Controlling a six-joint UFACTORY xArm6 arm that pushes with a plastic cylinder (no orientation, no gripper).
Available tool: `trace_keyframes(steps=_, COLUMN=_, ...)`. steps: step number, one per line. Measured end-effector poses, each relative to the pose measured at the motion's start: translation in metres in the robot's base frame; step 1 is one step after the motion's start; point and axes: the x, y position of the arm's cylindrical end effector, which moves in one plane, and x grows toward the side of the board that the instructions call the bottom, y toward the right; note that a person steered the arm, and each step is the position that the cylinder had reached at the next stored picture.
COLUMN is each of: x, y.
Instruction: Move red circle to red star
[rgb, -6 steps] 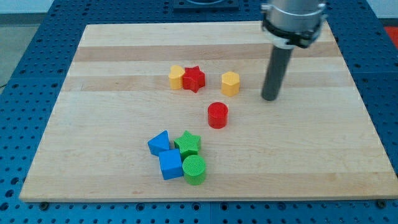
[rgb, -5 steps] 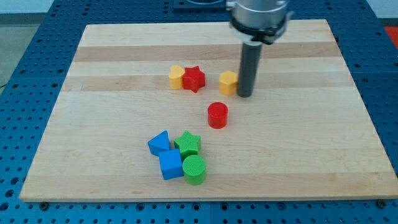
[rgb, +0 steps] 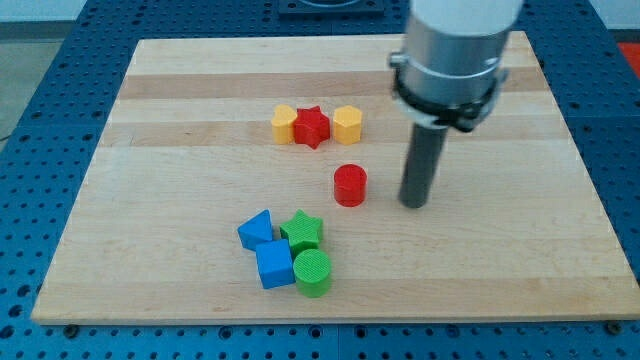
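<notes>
One red circle (rgb: 350, 186) sits below the red star (rgb: 312, 127), apart from it. My tip (rgb: 413, 203) rests right of the circle, not touching. No pincer is fitted.

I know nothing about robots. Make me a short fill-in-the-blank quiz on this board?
1. My tip stands at the view's ____ of the red circle.
2. The red star sits between two ____ blocks.
3. The green star touches the green ____.

Missing words: right; yellow; circle
</notes>
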Motion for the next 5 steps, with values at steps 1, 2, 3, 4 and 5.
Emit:
trace_keyframes(steps=1, x=0.001, y=-0.056)
trace_keyframes(steps=2, x=-0.017, y=-0.076)
trace_keyframes(steps=3, x=-0.031, y=-0.076)
trace_keyframes(steps=4, x=-0.016, y=-0.086)
trace_keyframes(steps=5, x=-0.018, y=-0.102)
